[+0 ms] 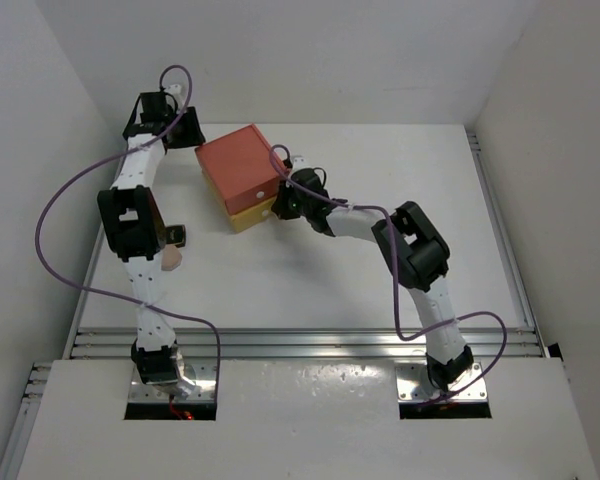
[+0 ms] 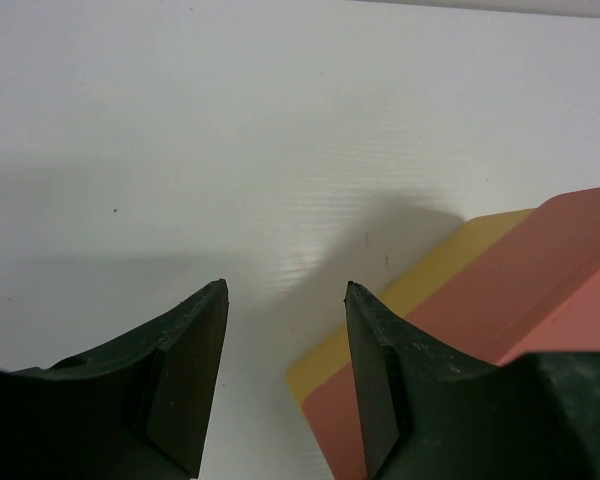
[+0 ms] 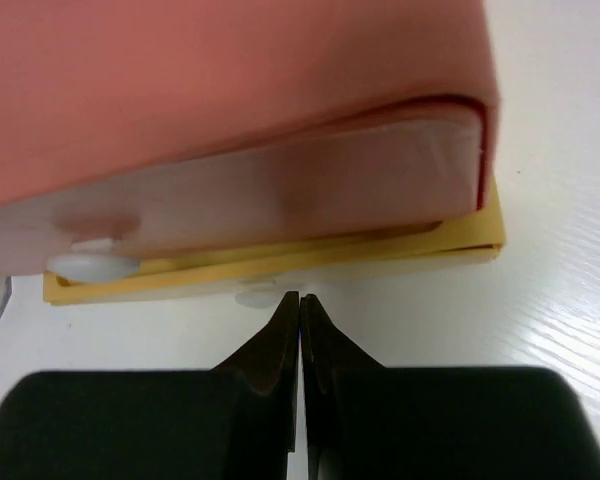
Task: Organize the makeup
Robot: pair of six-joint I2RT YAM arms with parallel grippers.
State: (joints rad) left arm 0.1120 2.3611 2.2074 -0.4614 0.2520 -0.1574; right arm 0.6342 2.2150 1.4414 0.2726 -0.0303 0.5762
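Of the makeup, only a small dark case (image 1: 178,236) and a round peach puff (image 1: 170,258) show, lying beside the left arm and partly hidden by it. The other cosmetics are out of view. My left gripper (image 1: 187,138) is open and empty at the back left, just left of the coral-red and yellow drawer box (image 1: 240,168). In the left wrist view it (image 2: 285,290) hangs over bare table with the box's corner (image 2: 480,300) at the right. My right gripper (image 3: 300,296) is shut, with its tips at the small white knob (image 3: 258,296) of the yellow lower drawer (image 3: 280,262).
The upper drawer's white knob (image 3: 92,265) shows at the left of the right wrist view. A brownish-orange thing (image 1: 153,215) peeks from behind the left arm. Purple cables loop over both arms. White walls close in the table on the left, back and right.
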